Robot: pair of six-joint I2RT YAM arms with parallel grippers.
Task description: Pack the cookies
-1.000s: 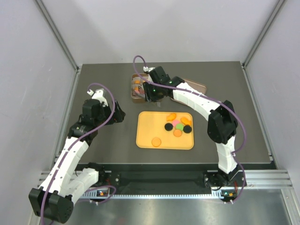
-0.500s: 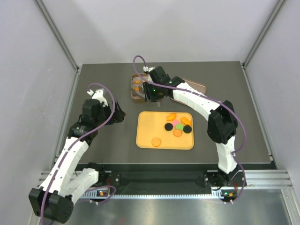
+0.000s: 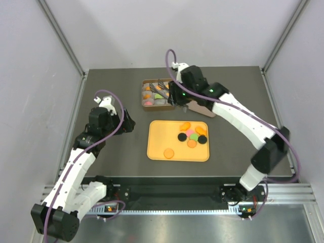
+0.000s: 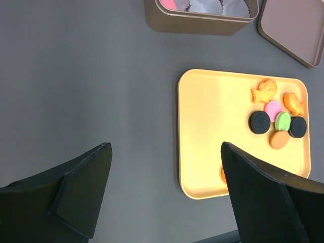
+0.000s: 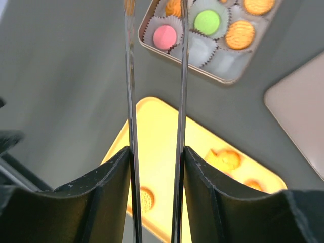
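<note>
Several cookies [image 3: 192,135], orange, pink, green and black, lie clustered on the yellow tray [image 3: 162,136], with one orange cookie [image 3: 169,152] apart near its front. More cookies sit in paper cups in the brown box [image 3: 148,104]; pink [image 5: 165,35], green [image 5: 207,21] and orange [image 5: 240,34] ones show in the right wrist view. My right gripper [image 3: 174,95] is shut on metal tongs [image 5: 130,91], whose two blades stand apart and reach over the box. The tong tips are in view. My left gripper [image 3: 129,124] is open and empty, left of the tray [image 4: 212,152].
The box's brown lid [image 3: 205,110] lies right of the box, partly under my right arm; it also shows in the left wrist view [image 4: 293,30]. Grey walls close in the table on three sides.
My right arm has swung its elbow out to the right and the gripper with the tongs has drawn back to the right, uncovering the box. The left arm has not moved.
</note>
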